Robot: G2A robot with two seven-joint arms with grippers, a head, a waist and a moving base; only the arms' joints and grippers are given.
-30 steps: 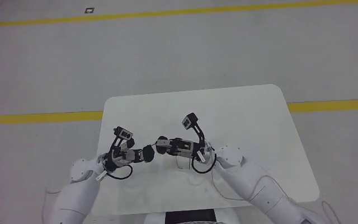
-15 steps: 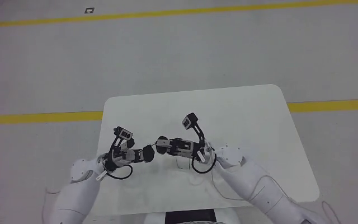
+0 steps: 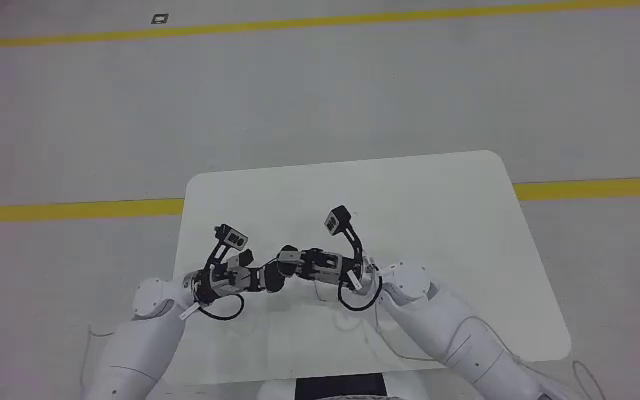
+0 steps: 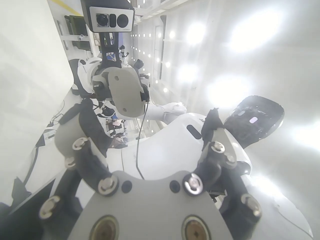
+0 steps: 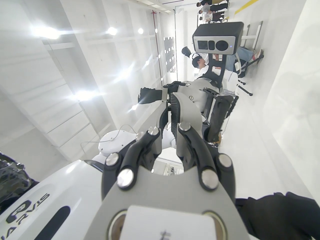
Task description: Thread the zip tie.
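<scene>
Smooth, matt white tabletop surface (image 3: 450,200). On the left hand (image 4: 147,114): matt grey plastic-looking plates (image 4: 150,208), shiny bare-metal screw heads (image 4: 107,185), fingers (image 4: 88,126) wrapped in rough, frayed black cloth-like tape.

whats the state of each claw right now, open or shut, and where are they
left claw, open, fingers spread wide, facing the right claw
right claw, shut, fingers pressed together, tip pointing at the gap of the left claw
both held tip to tip above the near left part of the table
</scene>
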